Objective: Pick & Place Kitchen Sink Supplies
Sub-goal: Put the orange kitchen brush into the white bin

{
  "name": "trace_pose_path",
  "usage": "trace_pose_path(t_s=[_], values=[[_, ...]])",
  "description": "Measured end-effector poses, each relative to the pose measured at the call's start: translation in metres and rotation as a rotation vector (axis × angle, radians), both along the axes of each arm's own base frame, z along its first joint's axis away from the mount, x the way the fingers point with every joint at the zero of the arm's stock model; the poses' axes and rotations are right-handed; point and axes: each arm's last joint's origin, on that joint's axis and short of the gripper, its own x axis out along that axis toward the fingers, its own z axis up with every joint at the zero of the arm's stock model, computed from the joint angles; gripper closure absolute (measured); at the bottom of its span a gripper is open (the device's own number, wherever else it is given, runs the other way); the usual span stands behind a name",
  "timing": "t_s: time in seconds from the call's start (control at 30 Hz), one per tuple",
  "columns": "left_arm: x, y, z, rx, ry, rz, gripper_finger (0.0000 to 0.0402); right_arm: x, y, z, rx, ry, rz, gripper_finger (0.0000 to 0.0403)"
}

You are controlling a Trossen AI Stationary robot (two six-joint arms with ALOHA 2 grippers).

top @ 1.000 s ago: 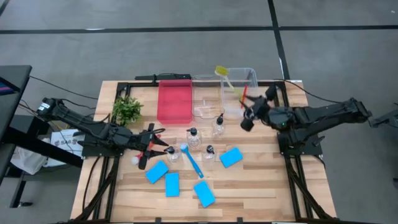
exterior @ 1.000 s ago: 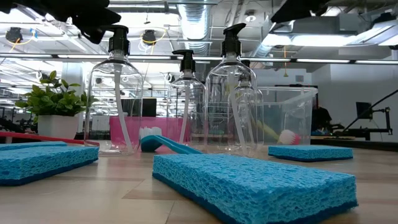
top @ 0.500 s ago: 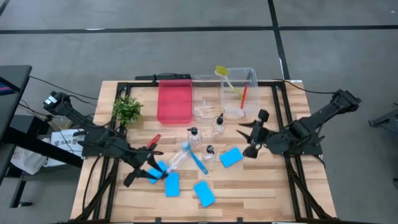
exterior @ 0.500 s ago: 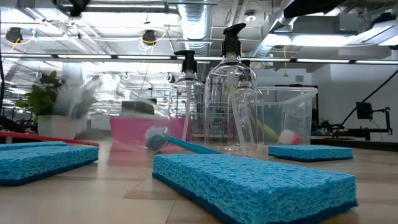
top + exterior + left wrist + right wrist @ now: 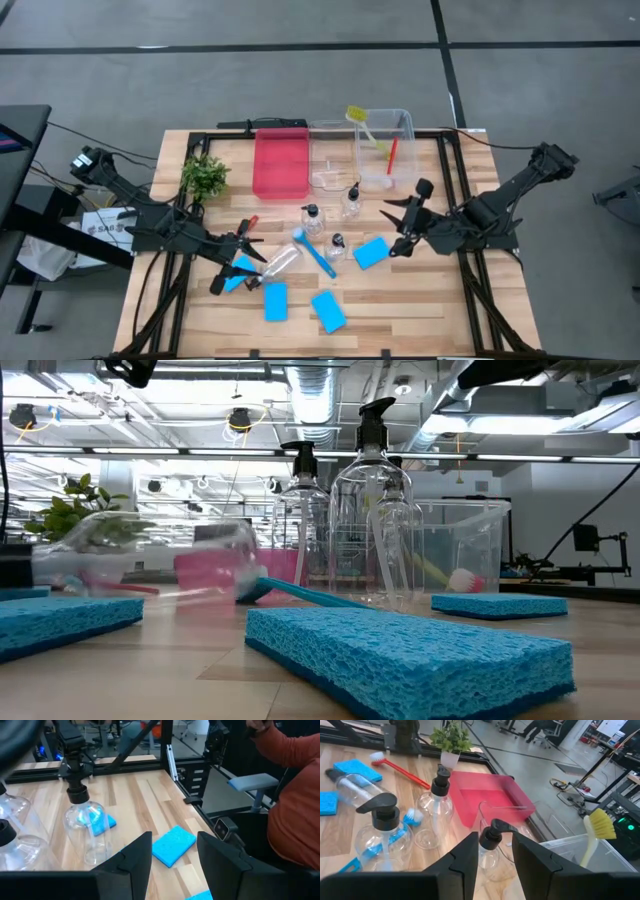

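Observation:
My left gripper (image 5: 232,268) (image 5: 174,865) stands open at the table's left, above a blue sponge (image 5: 243,266). A clear pump bottle (image 5: 281,261) lies on its side right beside it, blurred in the low view (image 5: 150,555). Three more bottles stand upright (image 5: 311,219) (image 5: 351,201) (image 5: 337,244). A blue brush (image 5: 315,256) and a red brush (image 5: 249,223) lie flat on the wood. Several blue sponges (image 5: 276,300) (image 5: 328,311) (image 5: 372,252) lie around them. My right gripper (image 5: 398,232) (image 5: 492,865) hangs open by the right-hand sponge, pointing at the bottles.
At the far edge stand a red tray (image 5: 282,165), a leafy plant (image 5: 204,178) and clear bins (image 5: 400,125) holding a yellow-green brush (image 5: 360,120) and a red brush (image 5: 391,155). A person's orange sleeve (image 5: 295,795) shows beyond the table's near edge.
The bottle next to my left gripper has tipped over and now lies on its side. My left gripper has swung toward the table's near edge. My right gripper has swung from beside the far bin toward the near edge, coming down by the right-hand sponge.

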Motion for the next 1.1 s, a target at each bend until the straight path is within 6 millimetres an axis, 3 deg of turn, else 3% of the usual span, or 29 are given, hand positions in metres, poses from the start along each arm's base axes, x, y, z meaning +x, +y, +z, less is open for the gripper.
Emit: trace_pose_path(t_s=[0.33, 0.53, 0.8, 1.1], values=[[-0.002, 0.002, -0.007, 0.031, 0.07, 0.01, 0.0243, -0.001, 0.0, -0.002, 0.033, 0.002, 0.005, 0.029], [-0.013, 0.015, -0.033, 0.058, 0.333, 0.273, 0.0243, -0.004, -0.002, -0.008, 0.078, 0.037, -0.009, 0.029], [-0.039, 0.034, -0.058, -0.037, 0.687, 0.605, 0.0243, -0.007, -0.003, -0.012, 0.111, 0.05, -0.032, 0.029], [-0.048, 0.042, -0.077, -0.067, 0.832, 0.805, 0.0243, 0.002, 0.002, -0.02, 0.095, 0.102, -0.022, 0.029]])
